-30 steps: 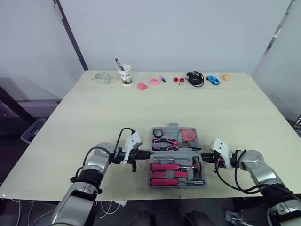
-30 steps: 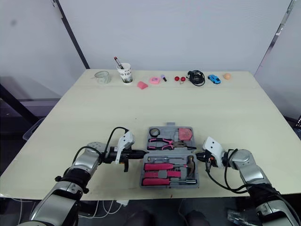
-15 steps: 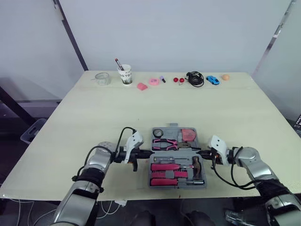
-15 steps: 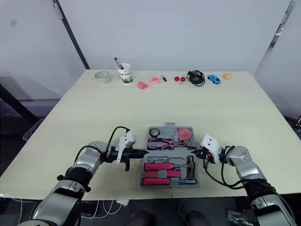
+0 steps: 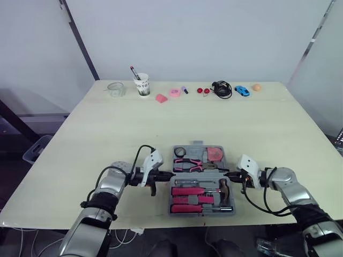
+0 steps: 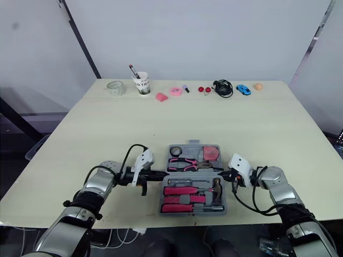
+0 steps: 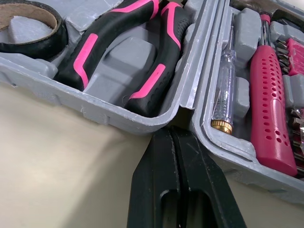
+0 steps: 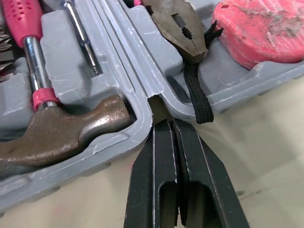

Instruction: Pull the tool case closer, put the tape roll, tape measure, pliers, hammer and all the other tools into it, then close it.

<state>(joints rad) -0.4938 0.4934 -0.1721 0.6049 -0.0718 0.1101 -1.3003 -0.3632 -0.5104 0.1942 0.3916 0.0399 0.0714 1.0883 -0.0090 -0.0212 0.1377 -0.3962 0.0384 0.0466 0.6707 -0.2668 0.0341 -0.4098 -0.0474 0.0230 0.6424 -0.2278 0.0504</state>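
The tool case (image 7: 102, 114) lies open, low in the middle of the head view, near the front edge of the surface (image 5: 107, 123). My left gripper (image 7: 172, 135) is at its left side, fingers pressed flat together with nothing between them, the tip tucked into the notch where the two halves hinge. My right gripper (image 8: 172, 124) is the same at the right-hand notch: fingers together and empty.

The upper half holds the tape roll (image 7: 33, 47) at the left, the pliers (image 7: 109, 33) in the middle and the tape measure (image 8: 266, 28) at the right. The lower half holds the hammer (image 8: 61, 137) and a pink screwdriver (image 7: 270, 99).
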